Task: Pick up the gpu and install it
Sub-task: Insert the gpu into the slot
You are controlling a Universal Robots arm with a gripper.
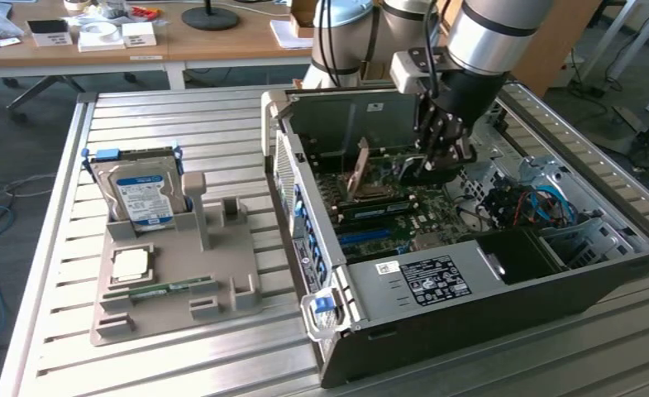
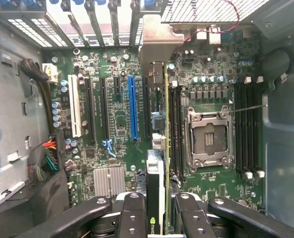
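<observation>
My gripper [image 1: 439,155] reaches down into the open computer case [image 1: 302,248], above the green motherboard [image 2: 117,129]. In the wrist view my gripper [image 2: 156,220] is shut on the gpu [image 2: 155,181], a thin dark card seen edge-on with a green logo. The card's silver bracket [image 2: 156,39] points toward the case's rear slot openings. It hangs between the blue slot [image 2: 132,106] and the memory slots [image 2: 176,129]. Whether it touches a slot I cannot tell. In the exterior view the gpu [image 1: 422,172] shows as a dark piece under the fingers.
A grey fixture [image 1: 225,273] on the metal table holds a hard drive [image 1: 142,194], a square chip [image 1: 131,263] and a green memory stick [image 1: 164,289]. Inside the case are the processor socket [image 2: 206,136], cables [image 2: 47,153] and a power supply [image 1: 440,281].
</observation>
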